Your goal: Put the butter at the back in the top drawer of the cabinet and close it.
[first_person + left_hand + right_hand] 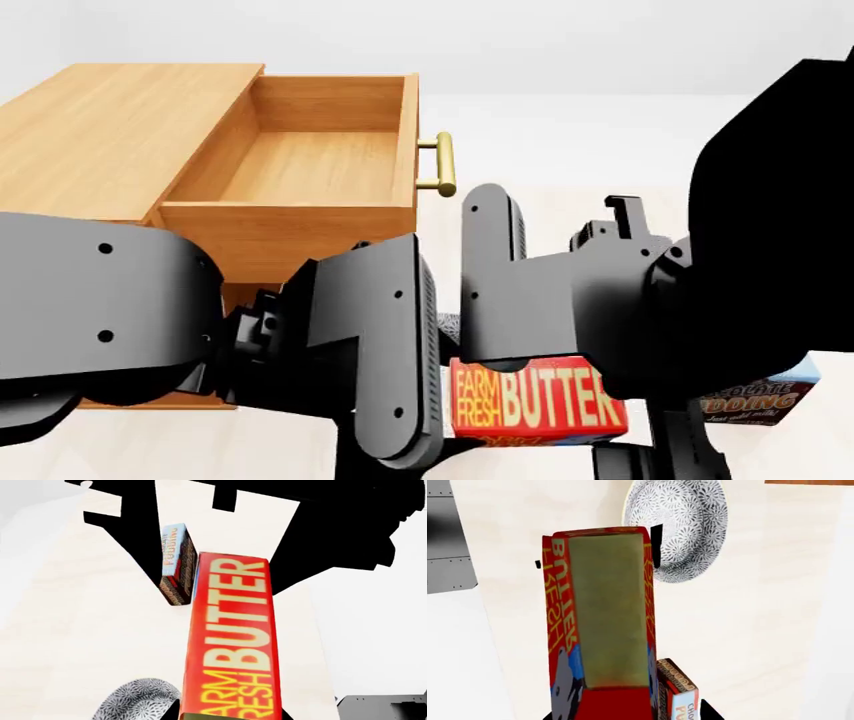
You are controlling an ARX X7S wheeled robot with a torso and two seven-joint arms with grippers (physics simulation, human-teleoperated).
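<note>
The butter (538,402), a red box with yellow lettering, hangs in the air below my arms and in front of the cabinet (107,130). My left gripper (233,716) is shut on one end of the butter (233,630), a black fingertip (175,715) pressed to each side. My right gripper (626,716) faces the other end of the butter (604,610). Its jaws stand wider than the box and are open. The top drawer (314,160) is pulled out and empty, its brass handle (442,165) facing right.
A blue-brown pudding box (755,398) lies on the pale surface to the right, also seen past the butter (179,565). A patterned grey bowl (679,527) sits beneath the arms. My own dark arm links (387,350) block much of the head view.
</note>
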